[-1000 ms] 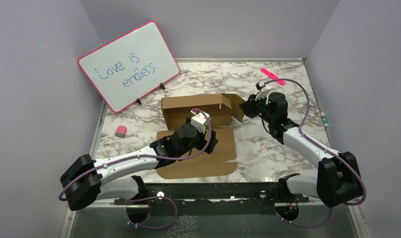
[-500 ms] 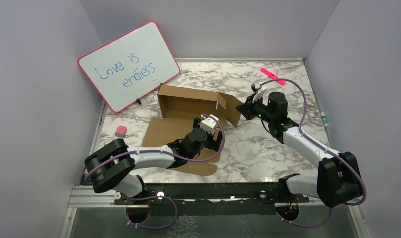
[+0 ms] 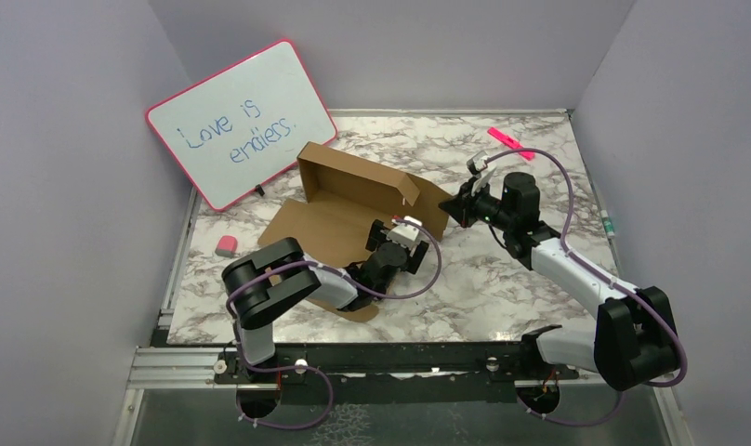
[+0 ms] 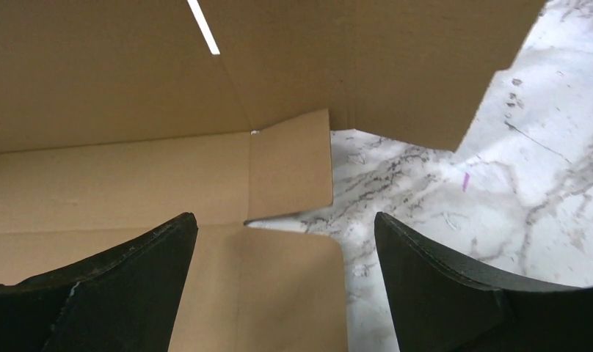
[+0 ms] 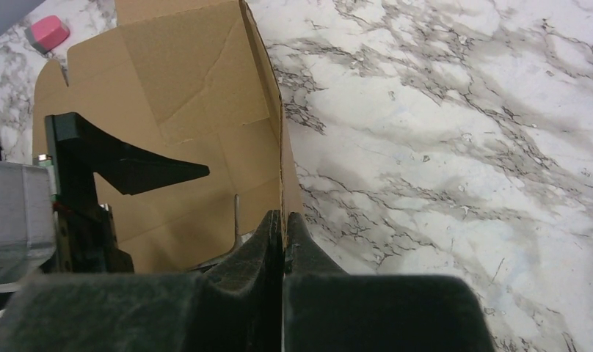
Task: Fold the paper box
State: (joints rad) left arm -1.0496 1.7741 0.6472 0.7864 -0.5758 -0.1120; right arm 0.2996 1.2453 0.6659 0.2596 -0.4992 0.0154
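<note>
Brown cardboard paper box (image 3: 353,200), a die-cut sheet with one wall raised, sits on the grey-veined white marble desk (image 3: 520,279), just right of the pink-framed whiteboard (image 3: 242,121) leaning in the lilac-walled enclosure (image 3: 74,186). Small pink eraser (image 3: 226,245) lies near the whiteboard's lower corner; pink marker (image 3: 509,141) lies well to its right. Left jaws spread wide, holding nothing, over the flat panel. Right jaws closed tight, pinching the upright flap edge farthest from the whiteboard. The right wrist and top external views show that pinch; the left wrist view shows a slit (image 4: 203,26) in the raised wall.
</note>
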